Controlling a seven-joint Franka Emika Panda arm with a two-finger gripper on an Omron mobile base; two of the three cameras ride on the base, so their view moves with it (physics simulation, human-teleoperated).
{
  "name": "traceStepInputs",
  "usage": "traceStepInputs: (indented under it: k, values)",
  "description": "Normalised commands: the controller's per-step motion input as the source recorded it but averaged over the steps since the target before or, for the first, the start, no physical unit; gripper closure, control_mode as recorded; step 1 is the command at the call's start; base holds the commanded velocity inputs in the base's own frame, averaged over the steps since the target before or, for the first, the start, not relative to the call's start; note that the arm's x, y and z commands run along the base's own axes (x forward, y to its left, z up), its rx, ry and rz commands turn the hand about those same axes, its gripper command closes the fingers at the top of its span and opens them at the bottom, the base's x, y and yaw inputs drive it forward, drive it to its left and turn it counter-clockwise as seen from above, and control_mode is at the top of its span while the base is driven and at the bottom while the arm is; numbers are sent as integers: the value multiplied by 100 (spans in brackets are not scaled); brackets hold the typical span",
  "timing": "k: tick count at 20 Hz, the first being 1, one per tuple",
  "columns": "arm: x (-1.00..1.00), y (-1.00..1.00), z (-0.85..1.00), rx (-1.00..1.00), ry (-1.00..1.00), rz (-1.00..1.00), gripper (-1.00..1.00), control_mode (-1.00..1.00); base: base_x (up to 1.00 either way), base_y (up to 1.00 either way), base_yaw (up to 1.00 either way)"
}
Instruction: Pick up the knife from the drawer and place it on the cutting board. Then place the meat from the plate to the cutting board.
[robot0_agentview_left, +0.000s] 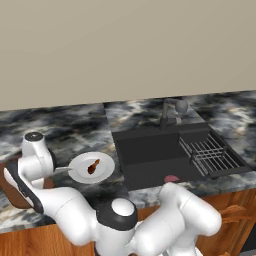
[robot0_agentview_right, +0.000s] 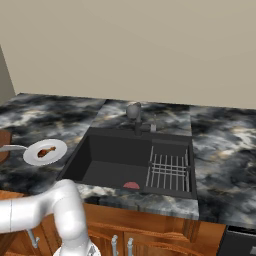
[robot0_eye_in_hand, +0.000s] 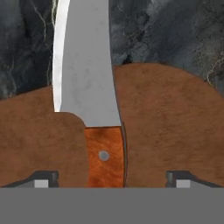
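Observation:
In the hand view the knife (robot0_eye_in_hand: 89, 83) lies on the cutting board (robot0_eye_in_hand: 170, 122), its wooden handle toward me and its silver blade reaching past the board's rounded end over the counter. My gripper (robot0_eye_in_hand: 109, 178) is open just above the handle, with each fingertip (robot0_eye_in_hand: 43, 178) well clear of it. From the left base view the blade tip (robot0_agentview_left: 63, 170) pokes out beside my hand toward the white plate (robot0_agentview_left: 106, 166), which holds the brown meat (robot0_agentview_left: 93, 166). The plate (robot0_agentview_right: 59, 148) and meat (robot0_agentview_right: 46, 151) sit left of the sink. The drawer is out of view.
A dark sink (robot0_agentview_left: 150, 155) with a faucet (robot0_agentview_left: 172, 111) and a wire rack (robot0_agentview_left: 210, 155) lies right of the plate. A pink-red lump (robot0_agentview_right: 131, 185) rests at the sink's front. The marble counter (robot0_agentview_right: 225, 150) continues to the right, with wooden cabinet doors (robot0_agentview_right: 150, 235) below.

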Motion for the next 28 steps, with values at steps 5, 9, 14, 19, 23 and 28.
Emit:
traceStepInputs:
  k: [5, 9, 14, 19, 23, 28]
  values:
    - [-23, -7, 42, 0, -9, 0, -100, -100, 0, 0, 0]
    - [-15, -26, 43, 0, -7, 0, -100, -100, 0, 0, 0]
    - [-5, -61, 28, 3, -2, 0, -100, -100, 0, 0, 0]
    - [-8, -76, 16, 3, -1, 0, -100, -100, 0, 0, 0]
    - [-11, -87, 16, 2, -4, 0, -100, -100, 0, 0, 0]
    - [-8, -81, 19, 0, -6, 1, -100, -100, 0, 0, 0]
